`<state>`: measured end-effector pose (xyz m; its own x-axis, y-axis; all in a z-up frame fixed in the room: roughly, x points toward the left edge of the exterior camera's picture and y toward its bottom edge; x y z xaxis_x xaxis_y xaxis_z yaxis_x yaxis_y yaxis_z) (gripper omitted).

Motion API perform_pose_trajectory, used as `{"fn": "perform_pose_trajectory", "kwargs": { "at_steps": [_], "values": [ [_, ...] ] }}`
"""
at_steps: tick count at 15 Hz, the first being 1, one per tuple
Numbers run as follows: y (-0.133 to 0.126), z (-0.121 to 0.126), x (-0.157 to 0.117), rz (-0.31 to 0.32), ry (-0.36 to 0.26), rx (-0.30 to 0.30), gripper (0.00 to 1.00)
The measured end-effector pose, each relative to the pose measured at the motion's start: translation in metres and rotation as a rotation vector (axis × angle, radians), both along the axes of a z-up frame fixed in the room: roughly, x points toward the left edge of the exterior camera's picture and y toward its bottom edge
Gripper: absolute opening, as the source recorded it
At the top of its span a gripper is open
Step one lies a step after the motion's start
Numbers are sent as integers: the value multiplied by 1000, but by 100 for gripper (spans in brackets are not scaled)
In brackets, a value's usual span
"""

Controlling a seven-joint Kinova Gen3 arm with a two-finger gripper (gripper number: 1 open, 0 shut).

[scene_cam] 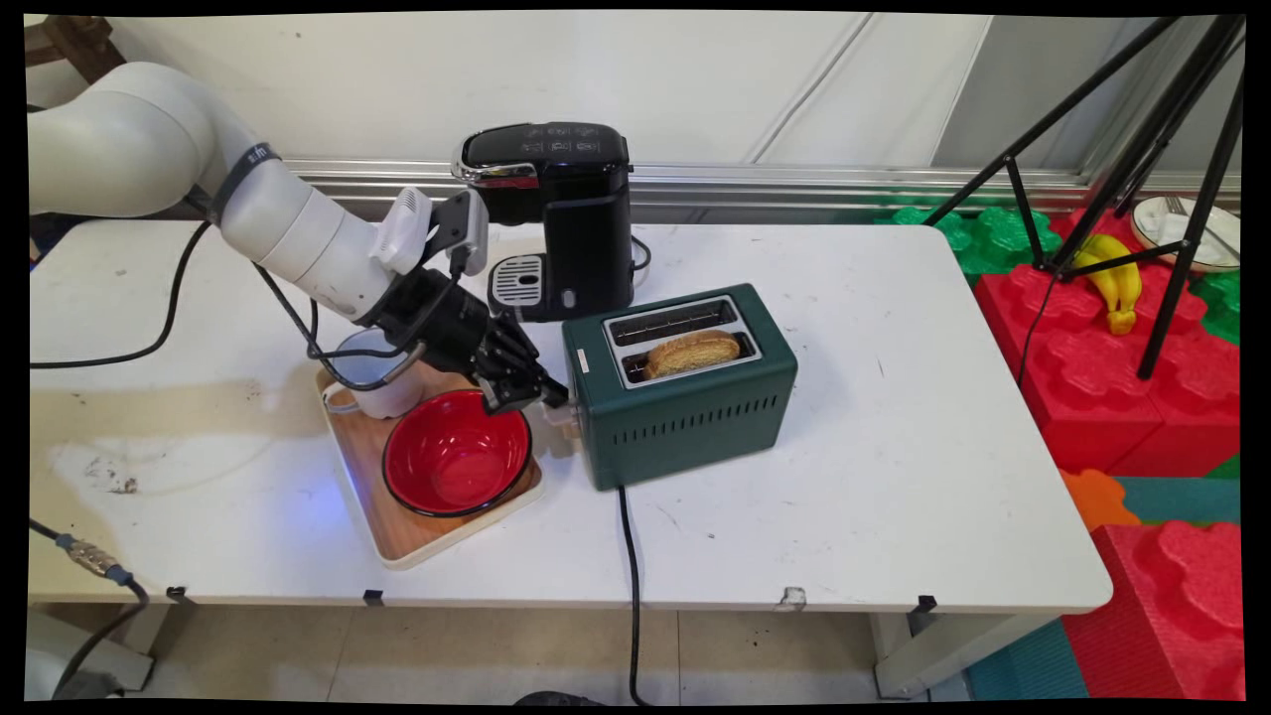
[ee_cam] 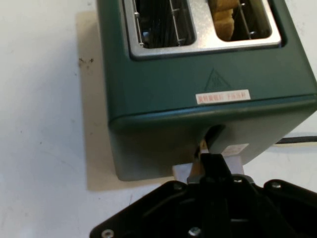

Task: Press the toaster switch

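Note:
A dark green two-slot toaster stands mid-table with a slice of toasted bread in its nearer slot; the other slot is empty. My black gripper is shut, its fingers pressed together. The tips are at the slot in the toaster's left end, right on its pale lever. The gripper holds nothing. Just under the hand sits a red bowl on a wooden tray.
A white mug shares the tray behind the bowl. A black coffee machine stands behind the toaster. The toaster's cord runs off the front edge. At right are a black tripod, bananas and red foam blocks.

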<state>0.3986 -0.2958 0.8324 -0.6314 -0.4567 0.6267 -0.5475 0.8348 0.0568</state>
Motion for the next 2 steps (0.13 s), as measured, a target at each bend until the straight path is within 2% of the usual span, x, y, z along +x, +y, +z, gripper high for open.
{"fn": "perform_pose_trajectory", "kwargs": {
  "at_steps": [2],
  "values": [
    [1, -1, 3, -4, -5, 2, 0]
  ]
}}
